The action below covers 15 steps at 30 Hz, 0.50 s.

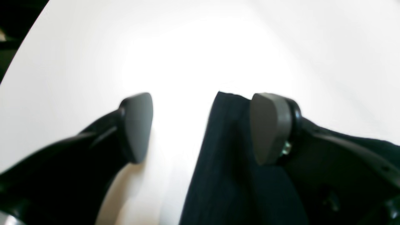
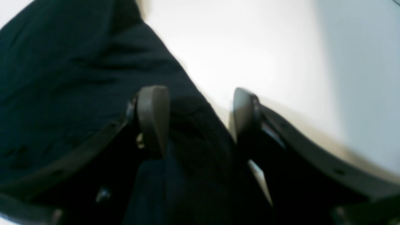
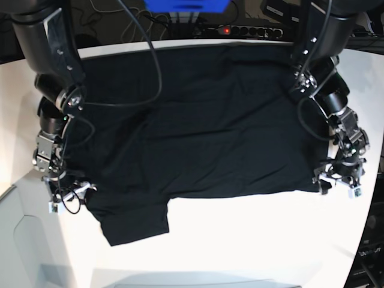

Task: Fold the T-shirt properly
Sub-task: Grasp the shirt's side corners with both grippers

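The black T-shirt [image 3: 204,132] lies spread flat over the white table [image 3: 240,240], with one sleeve [image 3: 135,222] pointing toward the near edge. My left gripper [image 3: 336,180] sits low at the shirt's right near corner. In the left wrist view that gripper [image 1: 203,128] is open, and the cloth corner [image 1: 225,150] lies between its grey pads, close to the right one. My right gripper [image 3: 69,192] is down at the shirt's left near edge. Seen from the right wrist, this gripper [image 2: 200,118] is open too, and a ridge of black cloth [image 2: 193,131] lies between its fingers.
A power strip [image 3: 240,30] with a red light, cables and a blue object [image 3: 186,5] lie beyond the table's far edge. The table's rounded near-left edge borders a grey floor area [image 3: 24,240]. Bare white tabletop stretches in front of the shirt.
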Available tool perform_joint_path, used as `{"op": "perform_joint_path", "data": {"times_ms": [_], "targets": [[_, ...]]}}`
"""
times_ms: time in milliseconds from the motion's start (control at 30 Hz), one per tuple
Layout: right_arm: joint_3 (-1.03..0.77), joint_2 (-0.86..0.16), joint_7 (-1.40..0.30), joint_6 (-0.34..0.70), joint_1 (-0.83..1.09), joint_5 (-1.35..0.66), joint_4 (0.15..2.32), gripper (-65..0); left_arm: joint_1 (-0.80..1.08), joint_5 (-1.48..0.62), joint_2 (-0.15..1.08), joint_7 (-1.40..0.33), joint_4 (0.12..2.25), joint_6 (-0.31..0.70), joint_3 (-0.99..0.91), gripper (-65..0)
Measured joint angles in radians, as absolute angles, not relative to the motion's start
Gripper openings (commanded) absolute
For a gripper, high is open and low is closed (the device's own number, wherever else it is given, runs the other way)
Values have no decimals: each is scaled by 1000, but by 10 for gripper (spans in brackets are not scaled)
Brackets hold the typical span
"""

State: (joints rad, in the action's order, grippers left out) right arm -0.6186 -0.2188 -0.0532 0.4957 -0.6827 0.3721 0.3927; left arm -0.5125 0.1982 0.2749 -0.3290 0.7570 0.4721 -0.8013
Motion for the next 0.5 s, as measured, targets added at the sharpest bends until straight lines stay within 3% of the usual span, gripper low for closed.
{"op": "perform_joint_path", "data": {"times_ms": [167, 333, 500], "targets": [[-619, -199, -19, 493, -658, 360, 402, -366, -534, 202, 292, -327, 666, 463, -751, -183], [-619, -189, -18, 492, -651, 359, 405, -501, -564, 198, 306, -207, 532, 466, -686, -183], [-619, -185, -7, 492, -642, 352, 405, -599, -562, 197, 316, -197, 515, 362, -683, -183]]}}
